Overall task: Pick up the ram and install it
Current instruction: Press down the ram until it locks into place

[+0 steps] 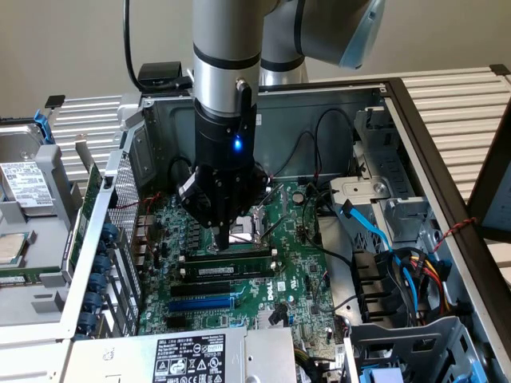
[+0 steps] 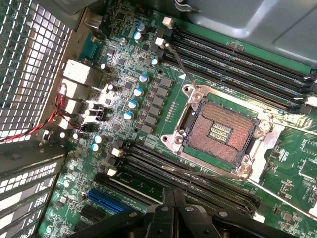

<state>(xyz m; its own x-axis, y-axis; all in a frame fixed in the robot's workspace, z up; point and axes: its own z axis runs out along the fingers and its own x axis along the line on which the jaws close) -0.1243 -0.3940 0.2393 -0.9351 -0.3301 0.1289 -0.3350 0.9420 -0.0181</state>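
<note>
Motherboard [image 1: 295,239] beneath vertical, closed gripper [image 1: 220,244]

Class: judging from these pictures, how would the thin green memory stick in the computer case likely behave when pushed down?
The thin green memory stick looks flat and rigid, so probably stiff, not floppy. Standing edge-on in a black slot, it might tip sideways. Its exposed chips suggest fragility.

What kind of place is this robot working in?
Probably a computer assembly or repair bench. An opened desktop case lies on its side with its green motherboard exposed, a bare processor socket in the middle, and the arm's end effector reaching down over the memory slots.
</note>
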